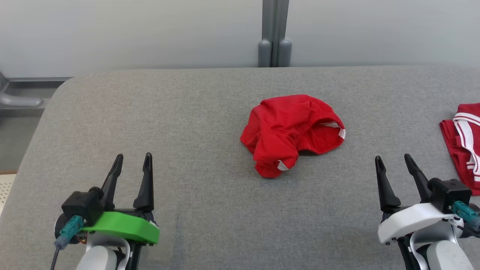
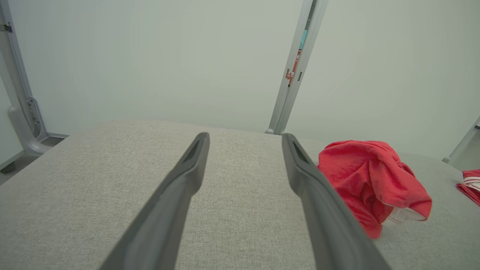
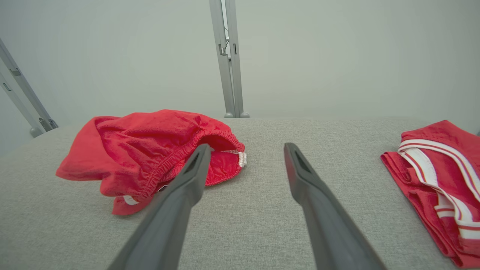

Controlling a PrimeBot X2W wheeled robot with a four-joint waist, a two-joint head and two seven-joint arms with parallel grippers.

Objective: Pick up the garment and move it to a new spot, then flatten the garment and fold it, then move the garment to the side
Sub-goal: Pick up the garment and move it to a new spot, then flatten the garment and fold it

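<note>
Head view: garment (image 1: 290, 133) sits mid table (image 1: 168, 112), seemingly well apart from edges

grey table (image 1: 210, 210), crumpled red garment (image 1: 288, 131), folded striped garment (image 1: 463, 146)

Garment (image 1: 290, 133) lies on the table (image 1: 150, 112), about centre, slightly right of midline. Second garment (image 1: 463, 144) is at the table's right edge, well apart from the first. Left gripper (image 1: 134, 156) is over the near-left of the table, right gripper (image 1: 393, 157) over the near-right. The garment sits between them and further back, touching neither. Second garment is just right of the right gripper. Post (image 1: 275, 33) stands behind the far edge, roughly in line with the garment, wall (image 1: 131, 33) on both sides of it.
</note>
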